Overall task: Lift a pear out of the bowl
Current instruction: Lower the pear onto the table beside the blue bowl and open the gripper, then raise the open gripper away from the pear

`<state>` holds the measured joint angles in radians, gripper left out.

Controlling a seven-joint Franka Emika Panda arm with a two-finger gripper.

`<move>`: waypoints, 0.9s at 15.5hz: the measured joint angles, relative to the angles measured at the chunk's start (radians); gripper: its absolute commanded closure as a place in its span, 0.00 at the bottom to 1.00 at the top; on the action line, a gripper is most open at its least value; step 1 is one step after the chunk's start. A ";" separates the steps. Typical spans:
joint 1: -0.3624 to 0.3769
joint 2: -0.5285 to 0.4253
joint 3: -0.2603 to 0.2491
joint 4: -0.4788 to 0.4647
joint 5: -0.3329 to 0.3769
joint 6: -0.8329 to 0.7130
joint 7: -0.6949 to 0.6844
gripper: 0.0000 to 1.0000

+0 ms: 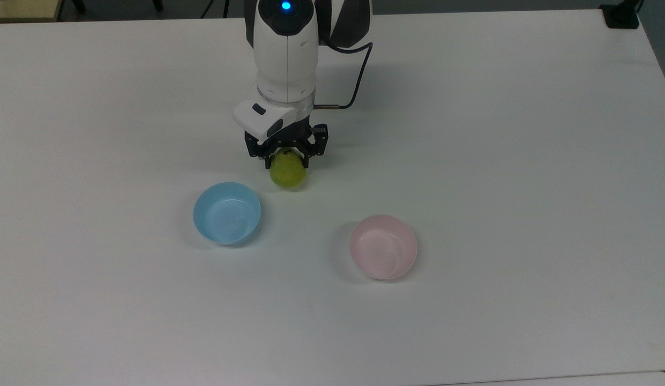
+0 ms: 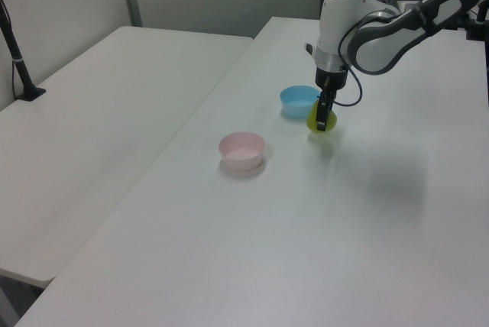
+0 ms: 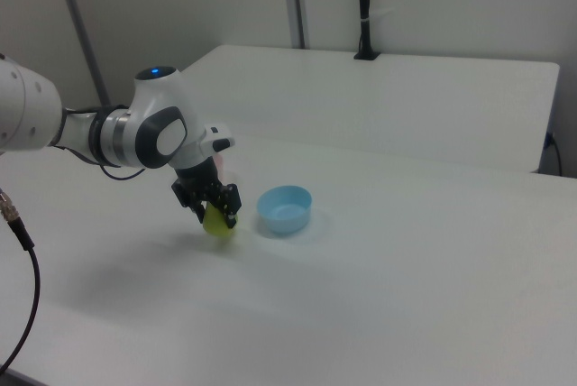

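With the gripper point(image 1: 287, 161) clamped on the pear point(image 1: 288, 172), I see the fruit held near the table point(image 1: 525, 161) just beside the light blue bowl point(image 1: 226, 213) at the top view's upper right, well apart from the pink bowl point(image 1: 383, 247).

- The pear point(image 1: 288, 172), yellow-green, is held upright, stem end up, near the blue bowl and well apart from the bowl.
- The bowl point(image 1: 383, 247), pale pink and round, is seen upright on the white table, its smooth inside bare.
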<state>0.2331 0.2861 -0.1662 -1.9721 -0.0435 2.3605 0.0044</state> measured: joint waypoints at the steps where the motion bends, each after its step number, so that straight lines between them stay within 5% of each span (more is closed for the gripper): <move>1: -0.001 0.003 0.000 -0.002 0.000 0.000 -0.002 0.19; 2: -0.002 0.006 0.000 -0.004 0.000 0.000 -0.003 0.03; 3: -0.003 0.010 0.000 -0.004 0.000 0.000 -0.003 0.00; 9: -0.003 0.009 0.001 0.023 0.000 -0.115 -0.004 0.00; 14: -0.024 -0.064 0.000 0.187 0.000 -0.414 -0.004 0.00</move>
<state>0.2096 0.2221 -0.1657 -1.7849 -0.0440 1.9469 0.0003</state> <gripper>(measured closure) 0.000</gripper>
